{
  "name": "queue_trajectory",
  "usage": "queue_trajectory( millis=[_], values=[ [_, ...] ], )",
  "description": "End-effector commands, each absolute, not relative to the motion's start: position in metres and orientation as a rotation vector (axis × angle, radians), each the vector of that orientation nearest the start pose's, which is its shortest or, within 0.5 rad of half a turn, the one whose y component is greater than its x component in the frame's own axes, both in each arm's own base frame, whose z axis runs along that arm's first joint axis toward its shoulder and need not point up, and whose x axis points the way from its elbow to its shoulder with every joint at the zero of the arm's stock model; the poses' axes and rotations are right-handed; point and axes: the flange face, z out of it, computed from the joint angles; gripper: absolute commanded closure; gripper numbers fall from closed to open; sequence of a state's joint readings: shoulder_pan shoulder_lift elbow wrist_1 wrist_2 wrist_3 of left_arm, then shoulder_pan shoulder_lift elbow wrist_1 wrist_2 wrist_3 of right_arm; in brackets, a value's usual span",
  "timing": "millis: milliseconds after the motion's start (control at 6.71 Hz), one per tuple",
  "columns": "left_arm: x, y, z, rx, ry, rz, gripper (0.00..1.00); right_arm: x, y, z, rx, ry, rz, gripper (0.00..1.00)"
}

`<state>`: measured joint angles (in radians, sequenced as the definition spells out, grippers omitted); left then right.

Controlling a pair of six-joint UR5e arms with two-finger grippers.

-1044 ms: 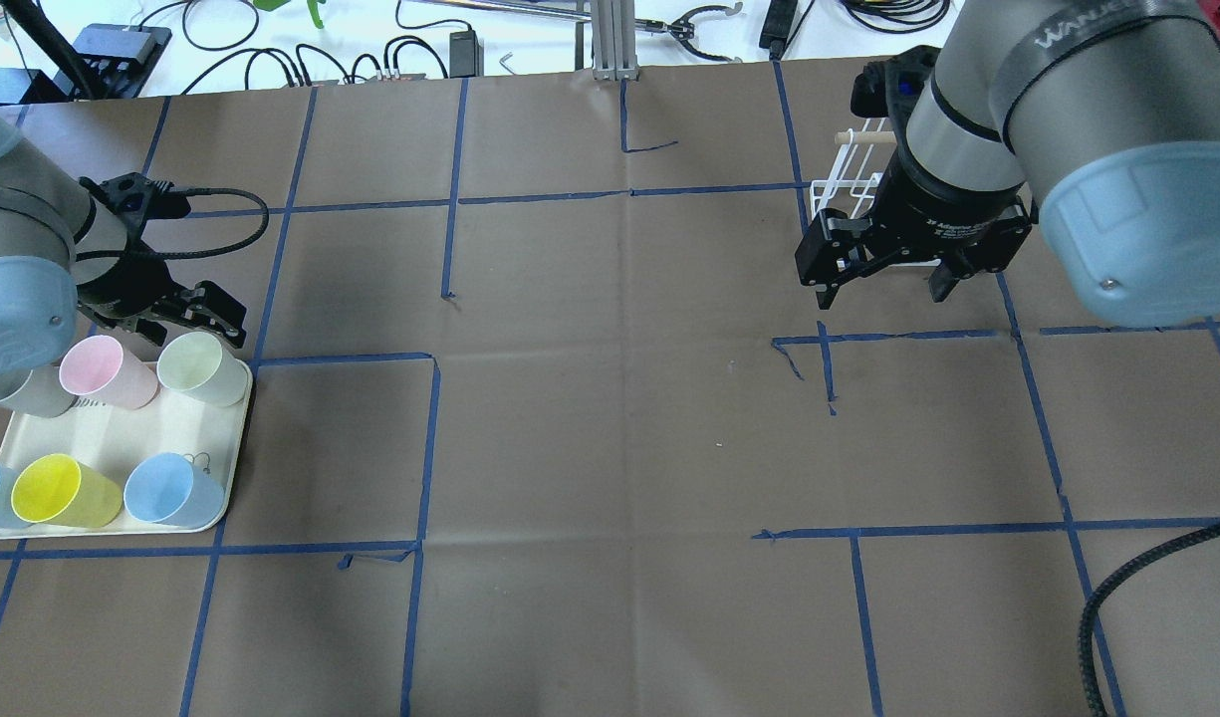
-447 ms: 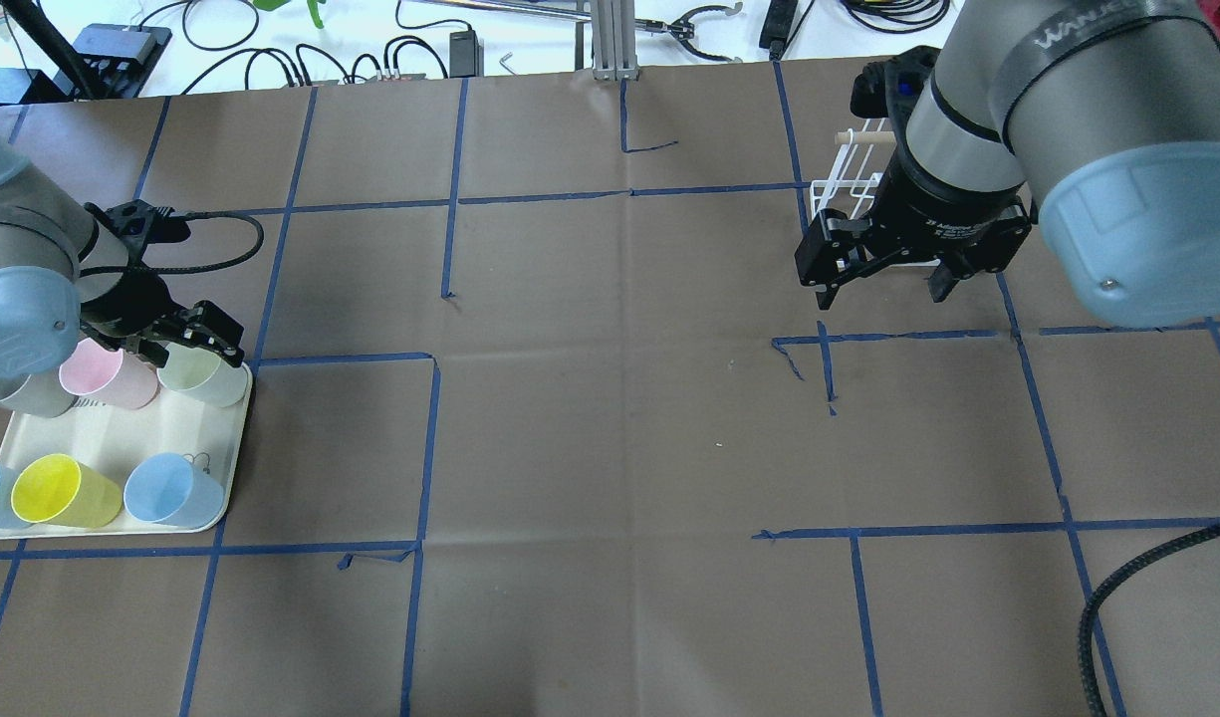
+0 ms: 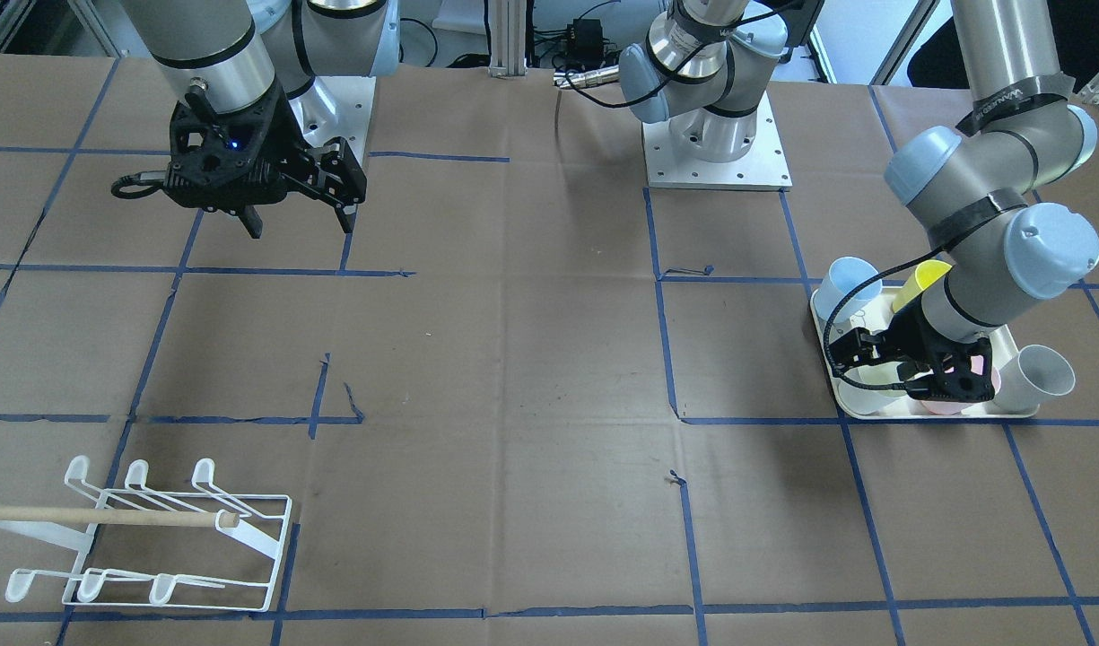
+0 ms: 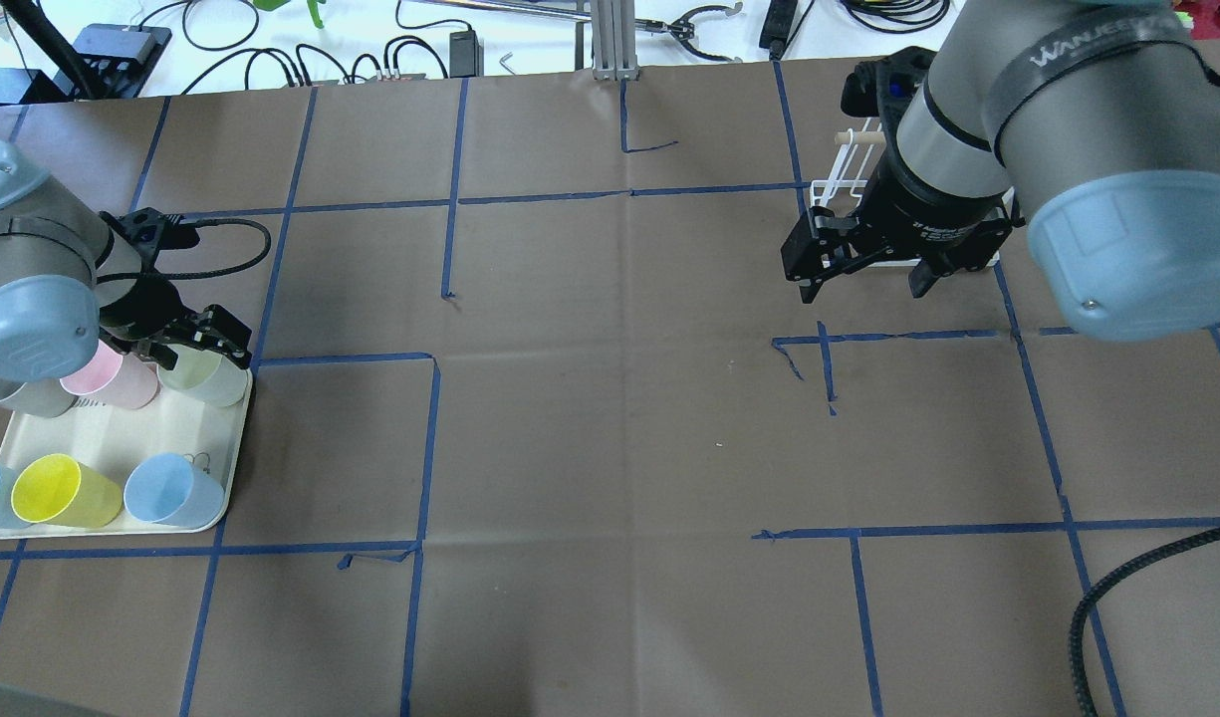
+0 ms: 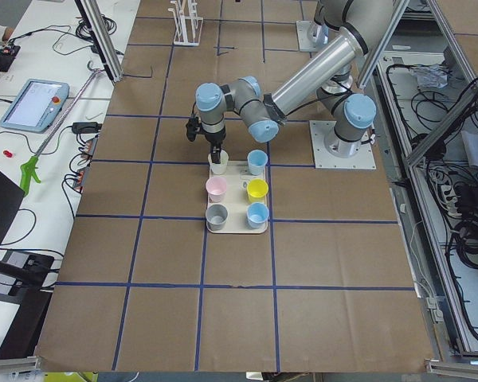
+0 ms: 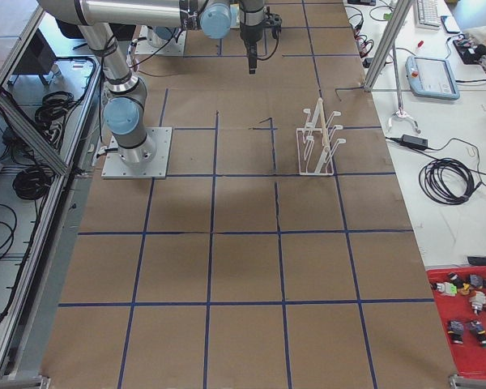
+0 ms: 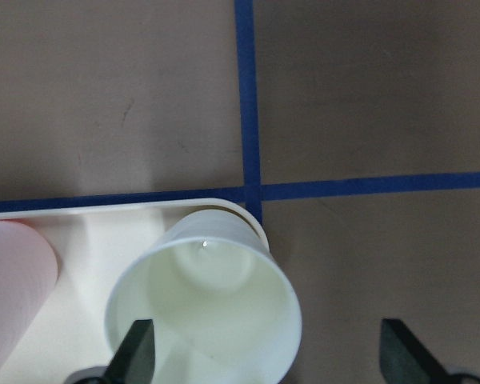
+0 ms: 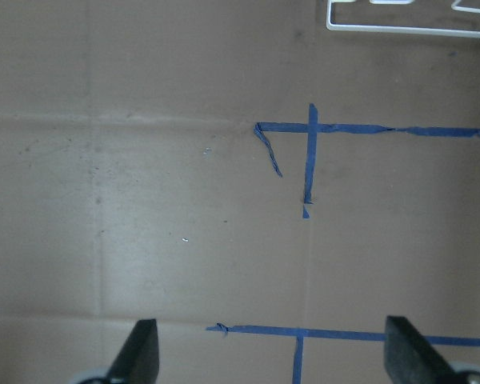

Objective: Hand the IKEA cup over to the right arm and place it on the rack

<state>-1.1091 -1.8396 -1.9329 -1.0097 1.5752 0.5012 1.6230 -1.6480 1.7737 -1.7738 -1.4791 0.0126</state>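
The left gripper (image 7: 268,356) hangs with its jaws spread wide, and they hold nothing. Right beneath them stands the pale green cup (image 7: 212,292), open side up. One fingertip (image 7: 136,356) shows over the cup's rim. The other is clear of the cup's wall on the far side, over brown paper (image 7: 368,96). Whether the first fingertip dips inside the cup cannot be told.

The cup sits in a corner of the cream tray (image 7: 96,232). The pink cup (image 7: 12,280) is just outside the jaws, beside the green one. Elsewhere on the tray are a grey cup (image 4: 27,398), a yellow cup (image 4: 57,490) and blue cups (image 4: 171,493).

Well apart across the table, the right gripper (image 4: 861,287) is also opened wide and empty. It is above bare paper crossed by blue tape lines (image 8: 310,160). The rack (image 3: 154,538) stands just ahead of those jaws, and its base wire reaches the edge of the right wrist view.
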Motion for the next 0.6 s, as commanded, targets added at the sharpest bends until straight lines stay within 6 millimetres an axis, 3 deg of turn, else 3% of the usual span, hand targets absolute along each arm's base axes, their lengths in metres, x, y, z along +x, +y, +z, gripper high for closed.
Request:
queue_trajectory(
  millis=[0,149,298,447],
  values=[
    [0.112,-0.524,0.228,0.056,3.170,0.111,0.04,0.178,-0.458,0.430,-0.092,2.902,-0.360,0.00],
    [0.113,-0.524,0.229,0.047,3.168,0.108,0.32,0.184,-0.454,0.419,-0.112,2.812,-0.451,0.00],
    [0.112,-0.524,0.234,0.039,3.163,0.098,0.70,0.191,-0.451,0.410,-0.052,2.703,-0.514,0.00],
    [0.113,-0.524,0.236,0.034,3.163,0.093,0.91,0.199,-0.449,0.415,0.114,2.583,-0.586,0.00]
  ],
)
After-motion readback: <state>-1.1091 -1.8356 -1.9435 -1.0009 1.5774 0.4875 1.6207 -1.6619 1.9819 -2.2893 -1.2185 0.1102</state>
